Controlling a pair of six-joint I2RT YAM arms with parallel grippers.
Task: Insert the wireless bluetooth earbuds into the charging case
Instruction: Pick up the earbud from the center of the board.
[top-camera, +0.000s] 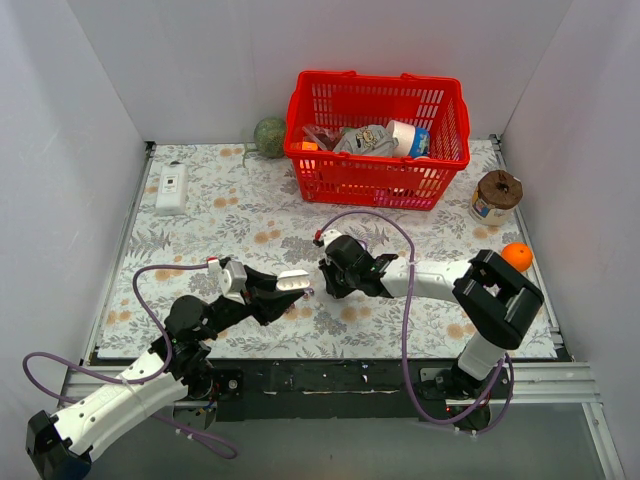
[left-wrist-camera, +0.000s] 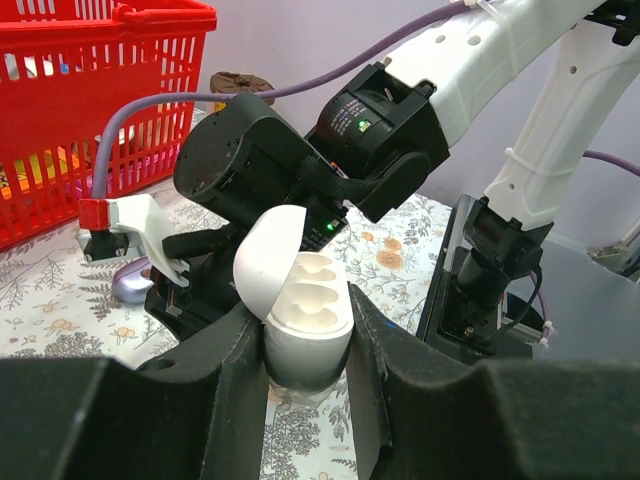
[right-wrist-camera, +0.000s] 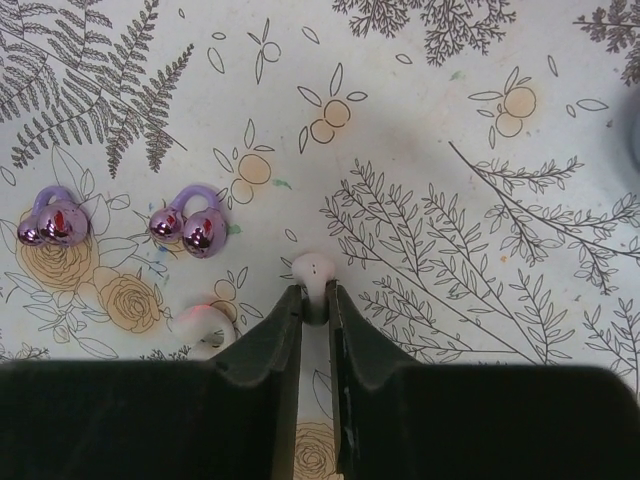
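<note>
I see a table (top-camera: 200, 215) under a floral cloth. A red basket (top-camera: 375, 160) stands at its far edge, with a green ball (top-camera: 269, 137) just left of it. A white box (top-camera: 172, 189) lies near the far left corner. A brown-topped tub (top-camera: 496, 196) and an orange ball (top-camera: 516, 256) sit along the right edge. Two purple earbuds (right-wrist-camera: 57, 222) lie side by side on the cloth.

2 glossy purple earbuds (right-wrist-camera: 55, 220) (right-wrist-camera: 190, 225) side-by-side on cloth (right-wrist-camera: 470, 330); pale chg case (left-wrist-camera: 300, 300) open, upright, in L claw (left-wrist-camera: 305, 335)

My right fingers (right-wrist-camera: 268, 352) pinch a small white bud (right-wrist-camera: 312, 268) at lower centre. At left, a purple earbud (right-wrist-camera: 55, 222) and a second purple earbud (right-wrist-camera: 190, 226) lie apart on the floral counter (right-wrist-camera: 450, 120).
</note>
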